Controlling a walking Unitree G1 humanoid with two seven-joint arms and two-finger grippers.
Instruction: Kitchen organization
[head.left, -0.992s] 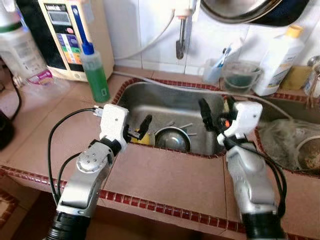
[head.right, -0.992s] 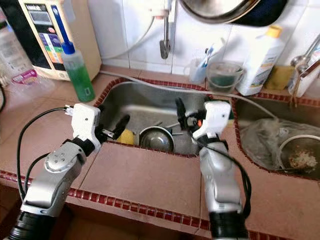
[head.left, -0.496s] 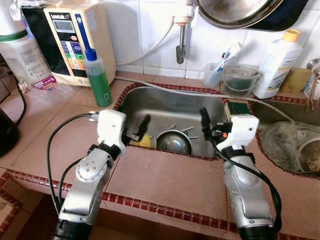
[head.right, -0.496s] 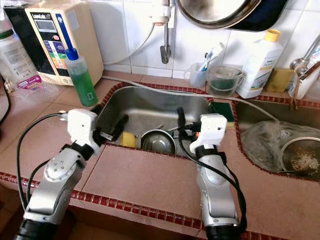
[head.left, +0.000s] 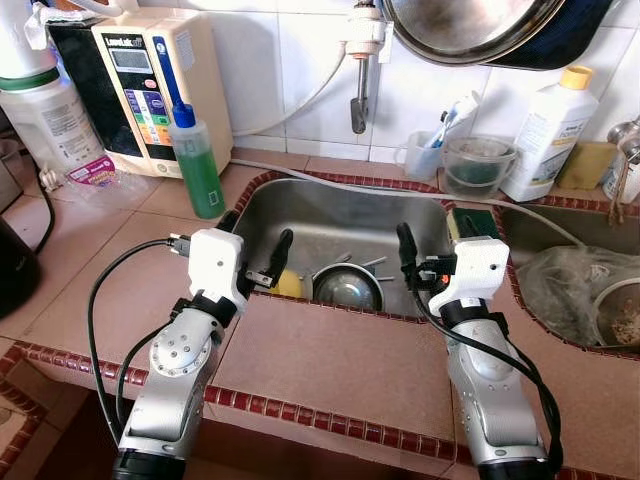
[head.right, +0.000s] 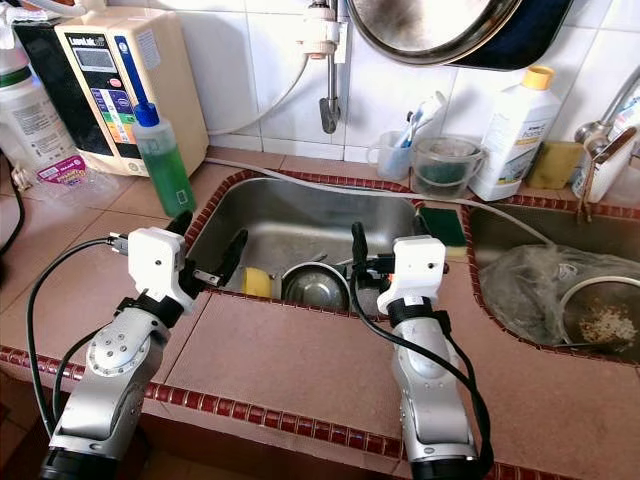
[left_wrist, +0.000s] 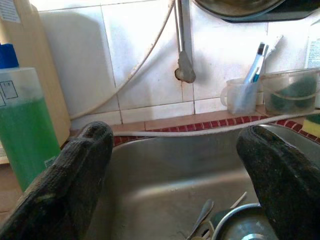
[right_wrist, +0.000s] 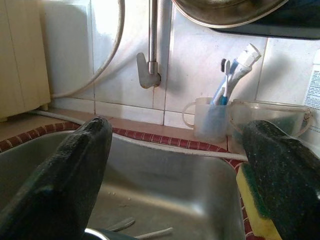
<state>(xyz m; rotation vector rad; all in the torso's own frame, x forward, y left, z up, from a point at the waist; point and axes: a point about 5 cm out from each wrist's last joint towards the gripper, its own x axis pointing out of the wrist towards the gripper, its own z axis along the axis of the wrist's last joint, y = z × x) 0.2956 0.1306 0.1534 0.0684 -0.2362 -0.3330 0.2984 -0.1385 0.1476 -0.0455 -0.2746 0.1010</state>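
Poised at the front rim of the sink, both arms raised over the tiled counter and pointing into the basin. Left claw spread wide, nothing between its fingers, hovering above the near left corner of the basin. Right claw likewise spread and empty, hanging over the near right edge, just beside the green-and-yellow sponge on the ledge. Down in the basin: a steel bowl with a few pieces of cutlery behind it, and a yellow scrubber to the bowl's left. Along the back ledge: a green soap bottle, a toothbrush cup, a clear tub and a white detergent bottle.

Looks like the approach stage, nothing picked up so far. Probably calls next for lowering one claw into the basin, squaring it on the bowl's rim or the scrubber, then closing. Hard to say which item comes first
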